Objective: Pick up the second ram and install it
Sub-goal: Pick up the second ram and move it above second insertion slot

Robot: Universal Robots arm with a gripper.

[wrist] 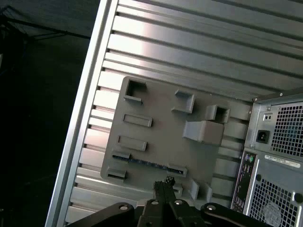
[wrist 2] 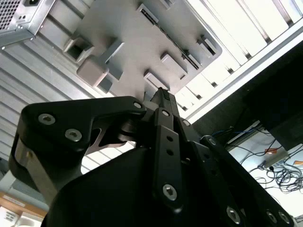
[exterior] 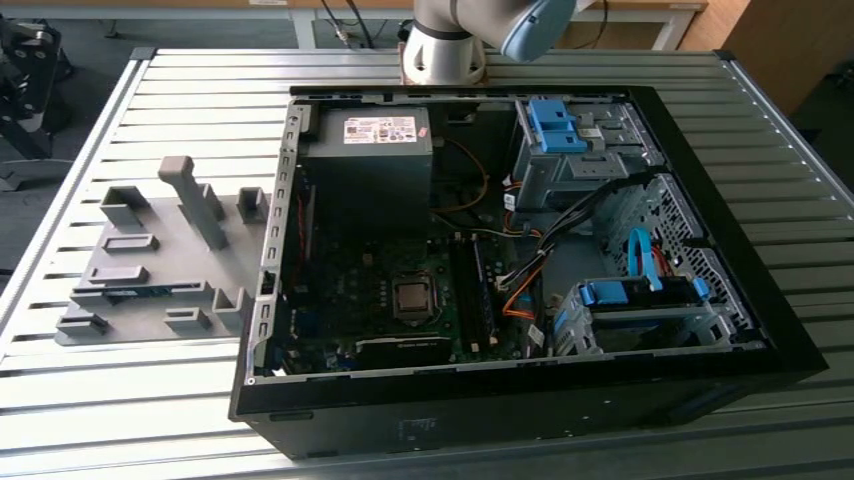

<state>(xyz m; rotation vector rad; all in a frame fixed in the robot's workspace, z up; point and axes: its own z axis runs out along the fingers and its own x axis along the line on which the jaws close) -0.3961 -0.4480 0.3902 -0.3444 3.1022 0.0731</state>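
The second ram (wrist: 147,163) is a thin blue stick lying on edge in a slot of the grey holder plate (wrist: 161,137), between two small end blocks. In the exterior view the ram (exterior: 139,291) shows as a short blue line near the plate's (exterior: 160,250) front edge, to the exterior view's left of the open computer case (exterior: 507,250). My gripper (wrist: 168,181) hangs well above the plate, close to the ram's slot, shut with nothing in it. In the second wrist view the gripper (wrist 2: 163,91) points down at the same plate (wrist 2: 132,42).
A tall grey post (exterior: 195,200) and several blocks rise from the holder plate. The case holds a power supply (exterior: 371,160), a motherboard (exterior: 400,290) and blue drive-bay clips (exterior: 554,125). The slatted metal table (exterior: 160,400) ends close beside the plate. The arm's base (exterior: 447,45) stands behind the case.
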